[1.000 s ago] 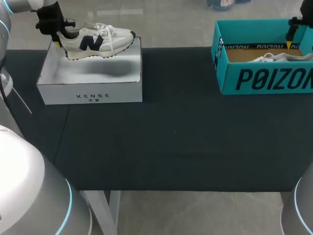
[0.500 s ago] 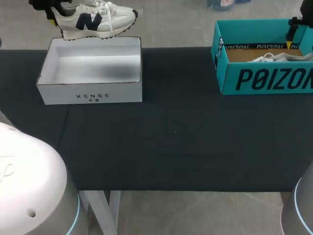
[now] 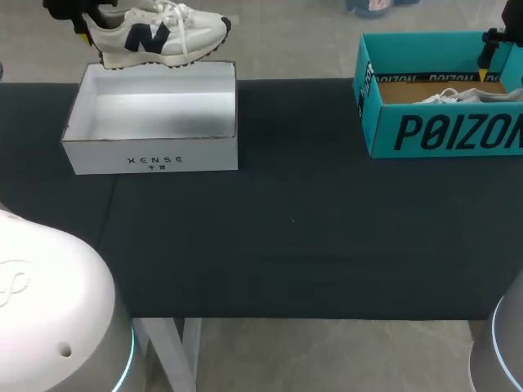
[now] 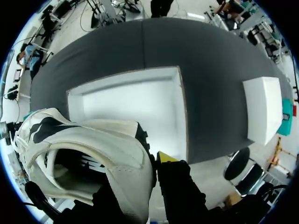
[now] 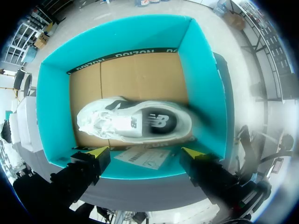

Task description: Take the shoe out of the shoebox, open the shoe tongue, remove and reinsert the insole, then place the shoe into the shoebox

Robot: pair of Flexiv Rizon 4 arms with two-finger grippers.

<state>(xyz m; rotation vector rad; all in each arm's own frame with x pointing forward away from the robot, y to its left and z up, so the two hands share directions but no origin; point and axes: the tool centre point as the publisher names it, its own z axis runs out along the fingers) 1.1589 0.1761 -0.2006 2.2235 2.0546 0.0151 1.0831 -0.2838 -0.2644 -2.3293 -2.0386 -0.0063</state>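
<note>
A white sneaker with a dark side logo [image 3: 155, 33] hangs in the air above the far wall of the white shoebox [image 3: 151, 143]. My left gripper [image 3: 86, 28] is shut on its heel. In the left wrist view the sneaker [image 4: 84, 154] fills the space beside one yellow fingertip [image 4: 166, 157]; the other finger is hidden by the heel. Below it the white shoebox [image 4: 184, 116] holds nothing. My right gripper [image 3: 484, 65] hovers open over the teal shoebox [image 3: 441, 131]. In the right wrist view a second white sneaker [image 5: 135, 122] lies in the teal shoebox [image 5: 53, 107], ahead of the right gripper [image 5: 145, 153].
The table has a dark cloth [image 3: 294, 220] between the two boxes. A paper slip [image 5: 142, 158] is on the inside of the teal box's near wall beside the second sneaker. The white shoebox stands at the table's far left, the teal one at the far right.
My left gripper has lifted the sneaker up out of the white shoebox and is still moving it. The right arm has not moved.
</note>
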